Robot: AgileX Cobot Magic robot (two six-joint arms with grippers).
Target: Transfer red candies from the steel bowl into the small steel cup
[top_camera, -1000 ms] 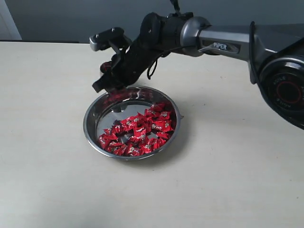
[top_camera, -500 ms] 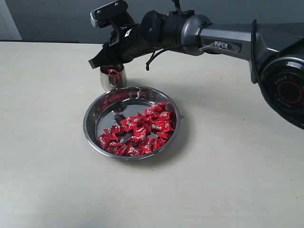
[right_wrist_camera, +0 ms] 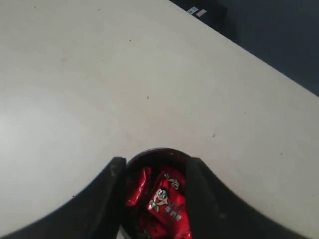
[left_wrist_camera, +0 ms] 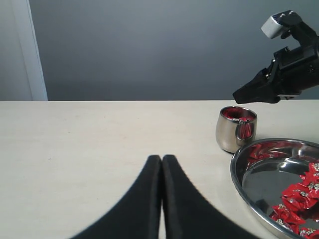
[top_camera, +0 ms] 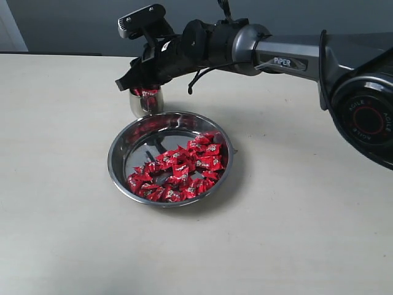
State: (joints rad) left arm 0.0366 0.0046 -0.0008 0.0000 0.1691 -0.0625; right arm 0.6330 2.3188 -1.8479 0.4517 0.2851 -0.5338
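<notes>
Only your left wrist view shows the left gripper (left_wrist_camera: 162, 159): its two dark fingers are pressed together tip to tip, nothing between them, high over the pale table (top_camera: 73, 239). Next out is one steel bowl (top_camera: 112, 161), the near thing in the exterior view, with the red candies (top_camera: 184, 169) heaped on its near-right side. There are roughly two dozen, too tangled for an exact count. The far-left part of the bowl floor is bare and mirrors them. Just beyond the bowl's far rim stands one small steel cup (top_camera: 145, 104), upright, close to the bowl; I can't tell if they touch. It holds more red candies, up to about the rim. Your right wrist view looks straight into it: at least two wrappers, one with a cartoon face and white characters too small to read. The right gripper (top_camera: 130, 80) hangs just over the cup mouth, jaws spread about as wide as the cup, clamping nothing. Farthest back, the arm reads "PIPER" (top_camera: 284, 61). The red ring on the big joint (top_camera: 368, 117) reads "AGILE", rest unclear.
</notes>
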